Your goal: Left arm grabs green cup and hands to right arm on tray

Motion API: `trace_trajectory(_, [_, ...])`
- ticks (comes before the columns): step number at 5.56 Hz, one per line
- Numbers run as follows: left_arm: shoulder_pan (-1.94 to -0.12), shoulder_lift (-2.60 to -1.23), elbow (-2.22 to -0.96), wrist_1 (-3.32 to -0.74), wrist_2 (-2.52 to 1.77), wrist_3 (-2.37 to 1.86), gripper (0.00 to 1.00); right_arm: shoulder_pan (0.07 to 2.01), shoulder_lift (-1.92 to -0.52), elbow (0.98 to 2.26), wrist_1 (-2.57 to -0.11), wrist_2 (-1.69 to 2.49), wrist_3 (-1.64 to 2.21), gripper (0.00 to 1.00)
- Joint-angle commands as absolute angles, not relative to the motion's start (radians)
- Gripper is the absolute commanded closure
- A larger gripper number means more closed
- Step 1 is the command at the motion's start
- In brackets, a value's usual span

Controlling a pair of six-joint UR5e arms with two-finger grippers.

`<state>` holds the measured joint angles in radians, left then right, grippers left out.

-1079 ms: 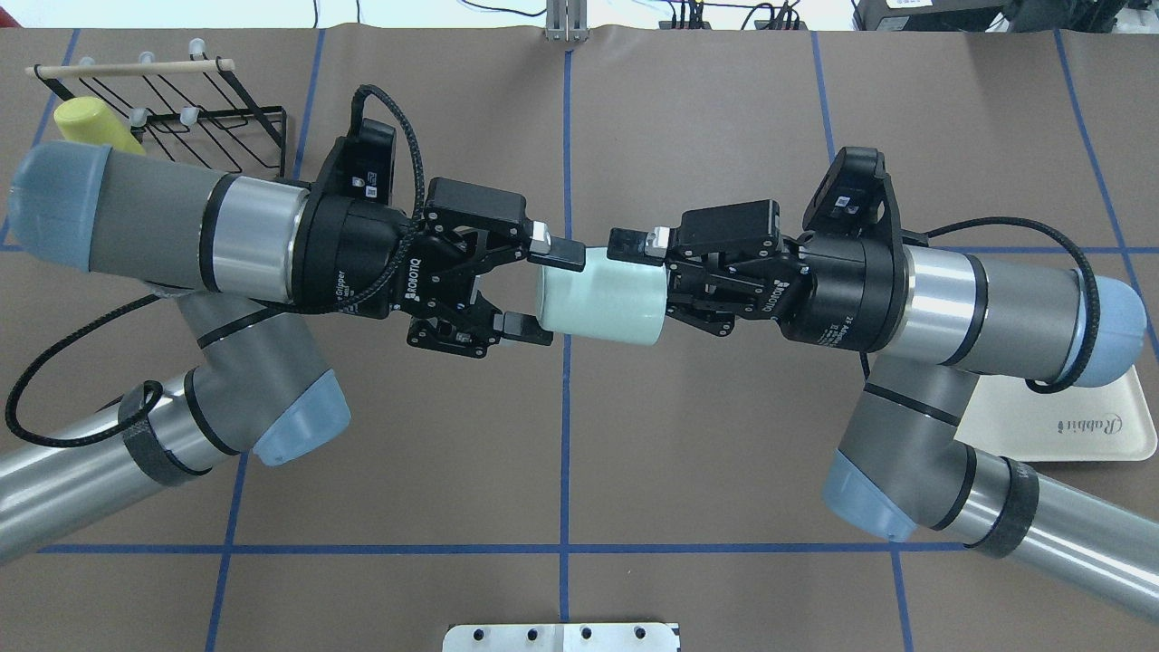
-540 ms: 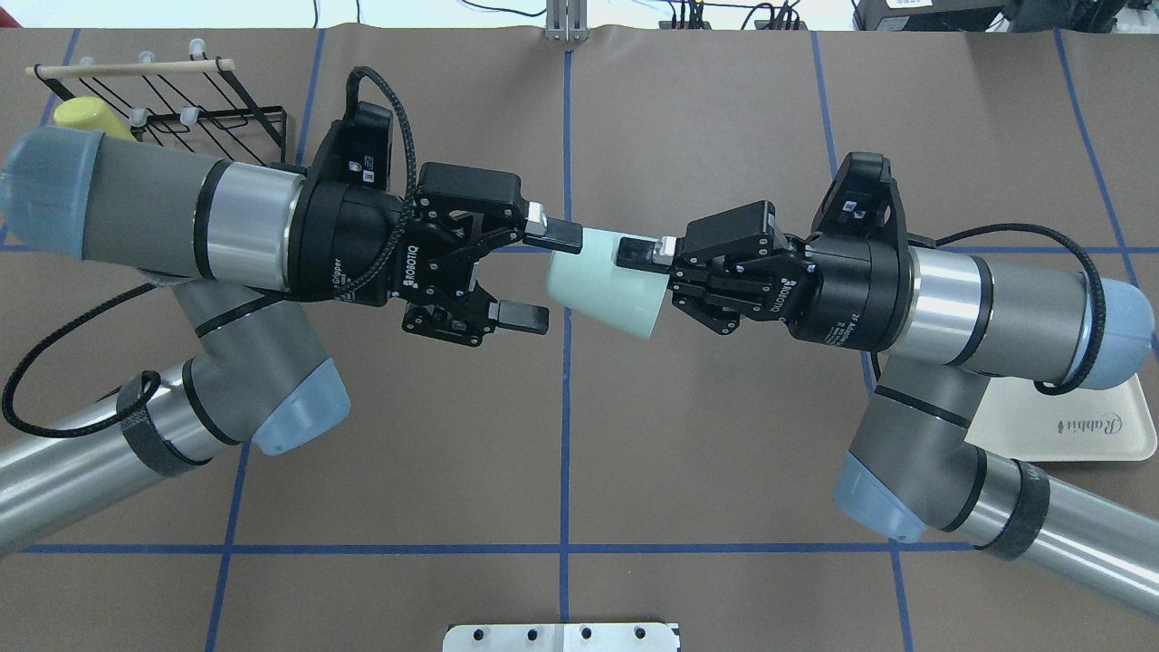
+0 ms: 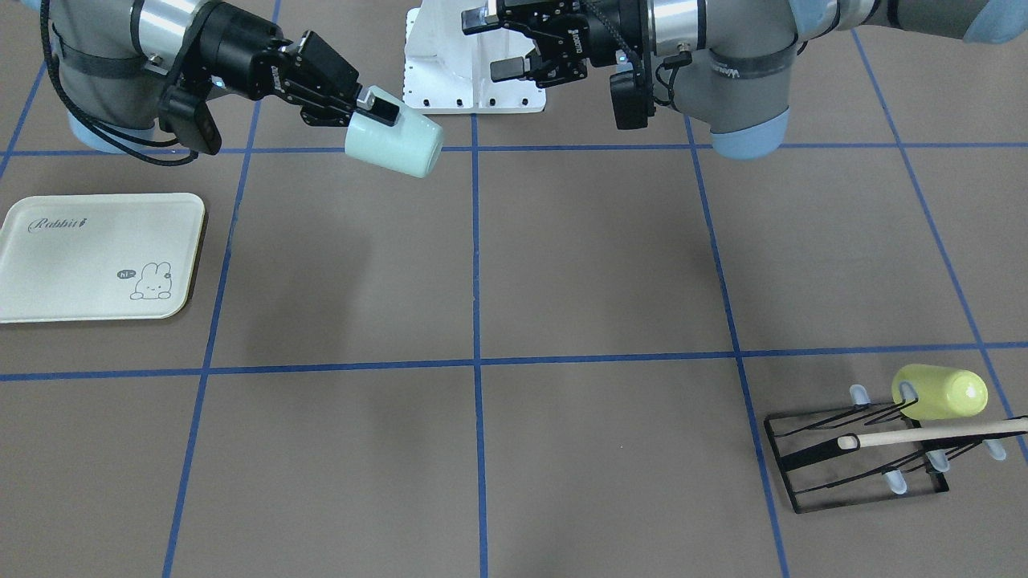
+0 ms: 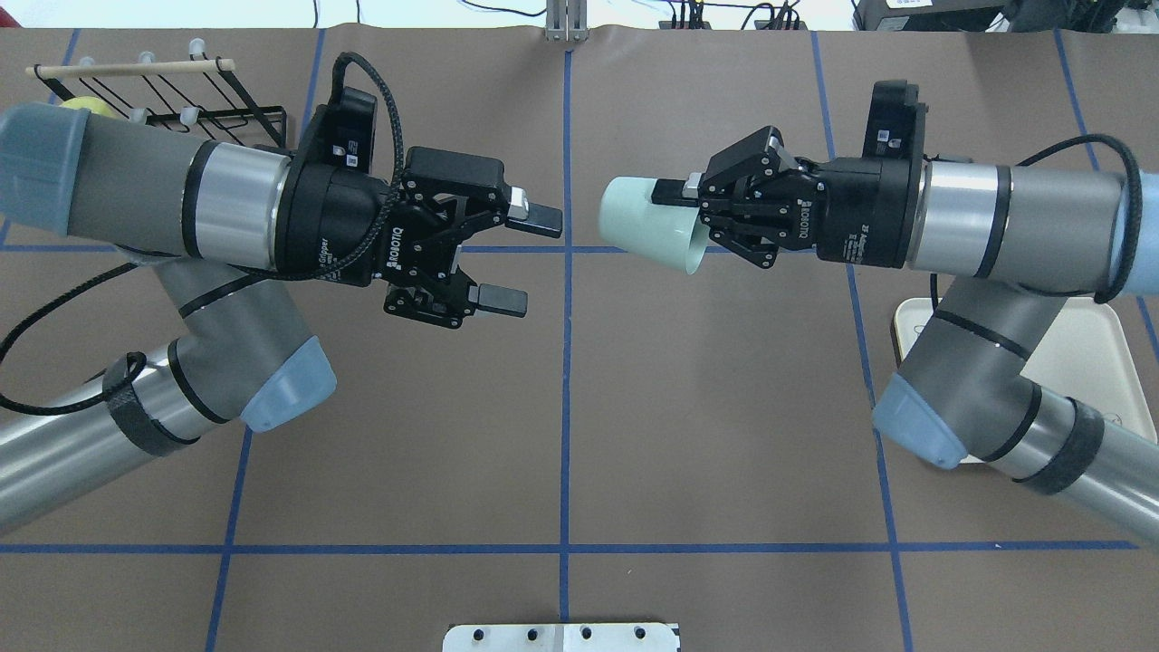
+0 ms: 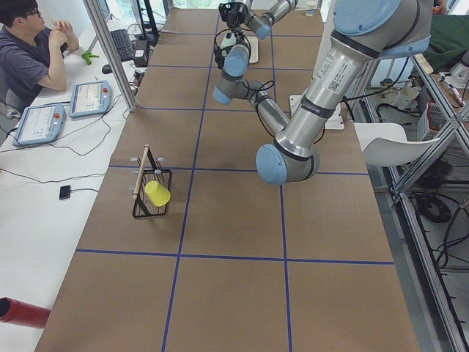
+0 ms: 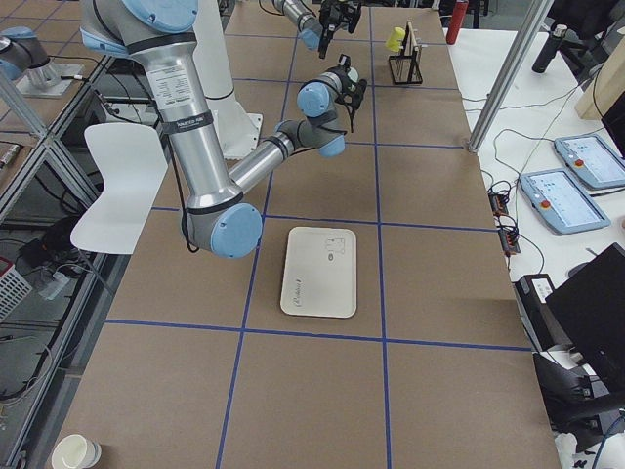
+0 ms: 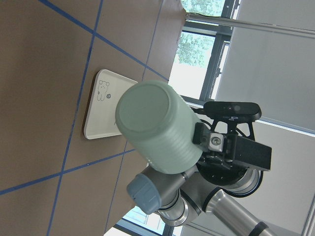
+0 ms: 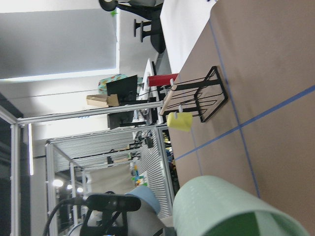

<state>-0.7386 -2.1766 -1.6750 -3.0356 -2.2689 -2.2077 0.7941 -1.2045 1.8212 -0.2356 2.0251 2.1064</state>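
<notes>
At the counter's far left corner we see the black wire rack (image 4: 163,100), with the yellow-green cup (image 3: 940,392) lying on its prongs. It is not part of this job, so we judge it parked out of the way.

Toward the middle, the left gripper (image 4: 530,261) hangs in the air with its fingers spread and nothing between them. To us this means its share of the hand-over is done.

Just right of the centre line, well above the counter, the green cup (image 4: 647,222) lies on its side. The right gripper (image 4: 681,210) pinches its rim wall, with one finger outside. We take the other finger to be inside, though it is hidden.

The tray (image 3: 80,265) lies bare by the right edge, where we think the cup should go next.

We count two cups, one rack, one tray and two grippers.
</notes>
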Motion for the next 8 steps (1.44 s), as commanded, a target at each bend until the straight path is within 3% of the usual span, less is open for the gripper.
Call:
trace_trajectory(1, [-0.832,-2.175,-1.677,-2.841,-2.417,-2.077,0.0,0.97,-1.171,1.844,-0.558,2.297,2.054,1.0])
trace_trajectory(5, [-0.951,-2.166,-1.687,-2.18,-2.413,-1.435,0.0,1.033,-1.181,1.891,-1.283,2.262,1.473,1.0])
trace_trajectory(7, [-1.019,-2.155,-1.718,-1.843,-2.364,-1.042,0.0,0.967,-1.199,2.032,-1.746,2.069,1.113,1.0])
trace_trajectory(8, [-1.076,-2.076,-1.797,-1.649,-2.315,-0.758,0.0,0.966,-1.248,2.125,-1.914,2.013,0.919,1.0])
